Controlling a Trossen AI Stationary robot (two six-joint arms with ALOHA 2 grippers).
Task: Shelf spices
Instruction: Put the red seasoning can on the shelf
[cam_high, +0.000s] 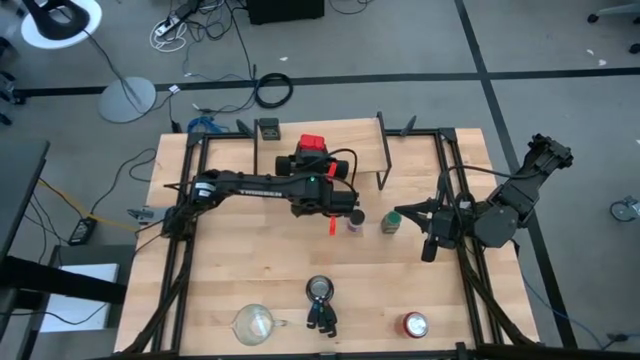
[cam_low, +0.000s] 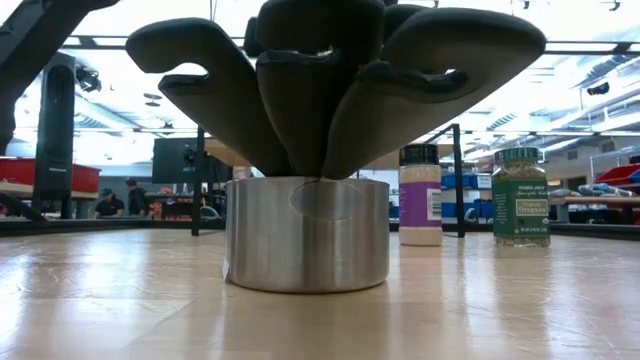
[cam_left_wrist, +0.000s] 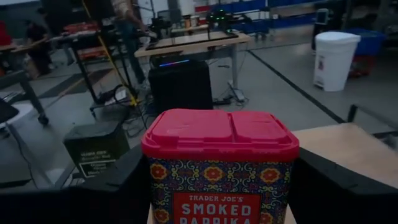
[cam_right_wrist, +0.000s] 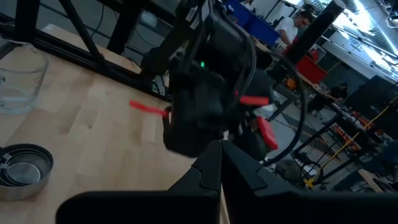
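High view: your left tool (cam_high: 308, 160) gripped the red tin (cam_high: 312, 146) at the shelf (cam_high: 320, 133); the olive tin (cam_left_wrist: 96, 148) sat beside. Both jars (cam_high: 355, 221) (cam_high: 391, 221) waited on the worktop (cam_high: 220, 270), by your closed right tool (cam_high: 430, 248).

- You get even overhead light in the high view, shadows soft.
- Your low view glares from ceiling lights; both wrist views look dim, partly blurred.

Red tin (cam_left_wrist: 219, 163), patterned, seemingly floral sides
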